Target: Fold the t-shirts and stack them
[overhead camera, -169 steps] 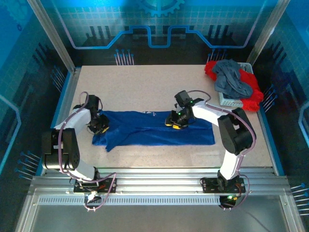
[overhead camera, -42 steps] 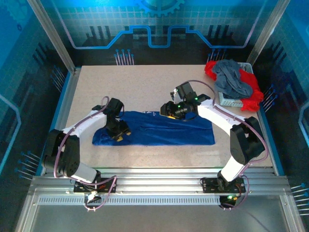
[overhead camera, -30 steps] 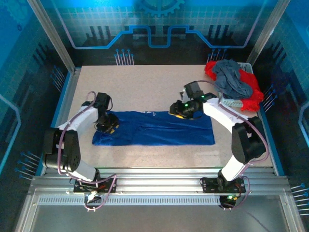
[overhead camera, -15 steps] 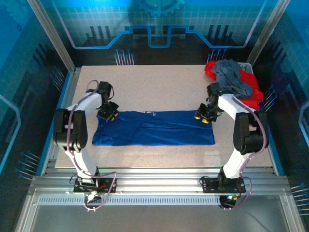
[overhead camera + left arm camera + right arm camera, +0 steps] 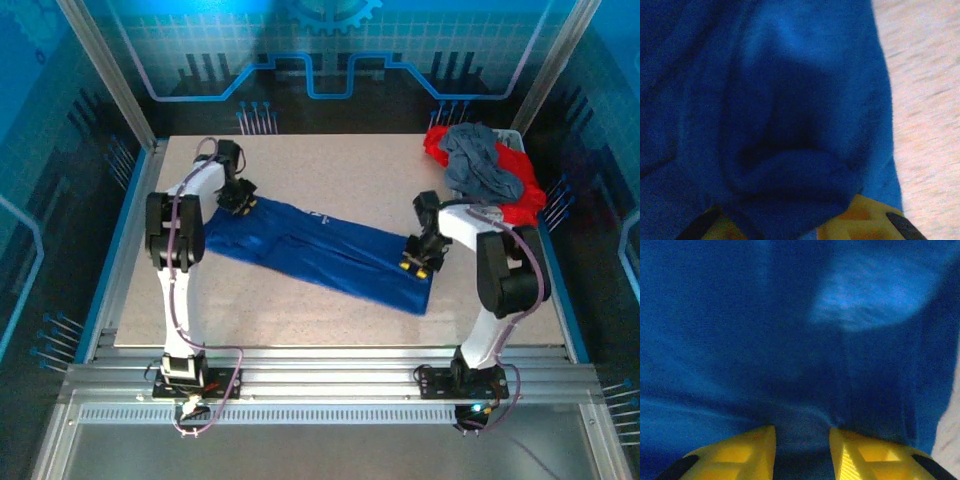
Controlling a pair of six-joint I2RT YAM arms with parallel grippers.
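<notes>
T-shirt (image 5: 320, 250), blue, diagonal | left gripper (image 5: 240, 203) grips far corner | right gripper (image 5: 413, 264) presses on right edge

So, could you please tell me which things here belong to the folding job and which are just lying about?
For the job: blue t-shirt; grey t-shirt; red t-shirts; left claw and right claw, both on the blue one.
Just lying about: white basket under the heap; table.

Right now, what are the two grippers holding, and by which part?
Only the left one holds the blue t-shirt: left gripper pinches its far-left end, right gripper presses on its near-right end.
</notes>
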